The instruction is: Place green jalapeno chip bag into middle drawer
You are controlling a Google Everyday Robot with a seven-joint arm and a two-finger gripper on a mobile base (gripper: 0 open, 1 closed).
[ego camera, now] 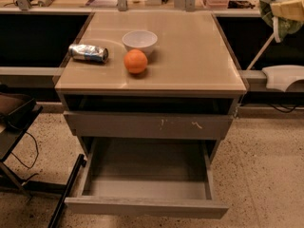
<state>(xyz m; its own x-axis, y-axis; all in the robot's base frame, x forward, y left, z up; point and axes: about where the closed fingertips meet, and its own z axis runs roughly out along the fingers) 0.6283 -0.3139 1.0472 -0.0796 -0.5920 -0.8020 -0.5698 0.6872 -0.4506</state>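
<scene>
My gripper (290,9) is at the top right edge of the view, raised beside the cabinet's right side. It is shut on the green jalapeno chip bag (271,4), which bulges crinkled around the pale fingers (293,8). The middle drawer (142,206) is pulled open at the bottom of the cabinet, with its smooth grey inside showing and nothing in it. The gripper and bag are well above it and to its right.
A grey drawer front with pale scratch marks (147,125) sits shut above the open drawer. On the tabletop (199,56) are a white bowl (139,41), an orange (136,61) and a crushed can (89,52). A dark stand (14,122) is at left and a white arm part (284,76) at right.
</scene>
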